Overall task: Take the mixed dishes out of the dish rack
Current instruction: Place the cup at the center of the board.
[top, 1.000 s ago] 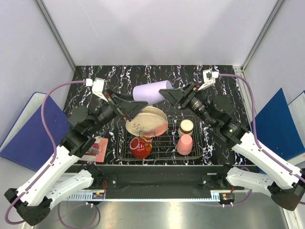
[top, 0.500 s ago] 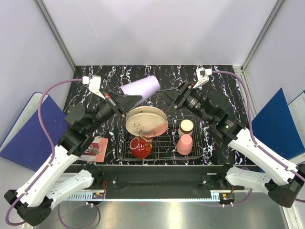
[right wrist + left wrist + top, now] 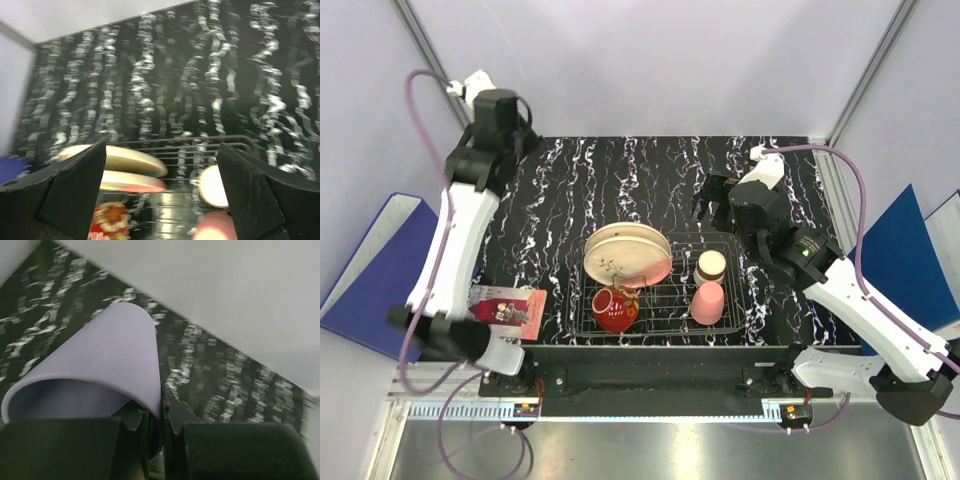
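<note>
While left pincer (image 3: 152, 416) clamps lilac tumbler (image 3: 100, 365) rim, right pincer (image 3: 162, 187) gapes wide near dish rack (image 3: 210, 140).

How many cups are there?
4: a glossy red bowl-cup, a pink tumbler and a small brown-cream cup in the silver wire rack; a lilac tumbler in the left hand.

This is a robotics laboratory test cell. White wall panels (image 3: 650, 60) set in aluminium frame posts (image 3: 432, 62) enclose a black marbled tabletop (image 3: 620, 180), with the left arm (image 3: 455, 225) and right arm (image 3: 860, 310) mounted at its near edge. A wire dish rack (image 3: 665, 300) on the tabletop holds plates and cups, and blue binders (image 3: 365, 270) lean outside the panels.
</note>
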`<act>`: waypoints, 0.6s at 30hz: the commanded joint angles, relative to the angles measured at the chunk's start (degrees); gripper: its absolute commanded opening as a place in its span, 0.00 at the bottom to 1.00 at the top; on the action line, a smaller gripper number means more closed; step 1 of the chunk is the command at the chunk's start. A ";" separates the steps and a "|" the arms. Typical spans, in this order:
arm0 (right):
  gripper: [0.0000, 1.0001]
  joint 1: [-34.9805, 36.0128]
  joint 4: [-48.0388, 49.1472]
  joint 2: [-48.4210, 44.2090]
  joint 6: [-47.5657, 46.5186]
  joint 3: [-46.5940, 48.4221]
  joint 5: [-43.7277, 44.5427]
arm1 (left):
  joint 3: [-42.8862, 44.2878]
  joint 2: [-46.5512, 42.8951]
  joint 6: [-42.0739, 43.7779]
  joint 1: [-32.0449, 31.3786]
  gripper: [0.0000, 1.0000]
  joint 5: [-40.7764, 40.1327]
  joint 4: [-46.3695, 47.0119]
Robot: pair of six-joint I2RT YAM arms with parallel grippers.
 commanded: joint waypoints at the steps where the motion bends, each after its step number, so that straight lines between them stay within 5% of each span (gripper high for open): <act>1: 1.00 0.14 -4.30 -4.37 -1.25 -3.95 10.42 | 6.45 12.36 -0.48 5.35 0.00 -5.37 -11.69; 8: 1.00 0.14 -3.94 -7.83 -5.11 -7.04 10.53 | 8.74 24.16 -1.72 11.43 0.00 -1.06 -13.55; 18: 1.00 0.06 -4.48 -3.78 -5.46 -9.32 6.31 | 25.96 43.31 -2.16 15.91 0.00 0.34 -19.35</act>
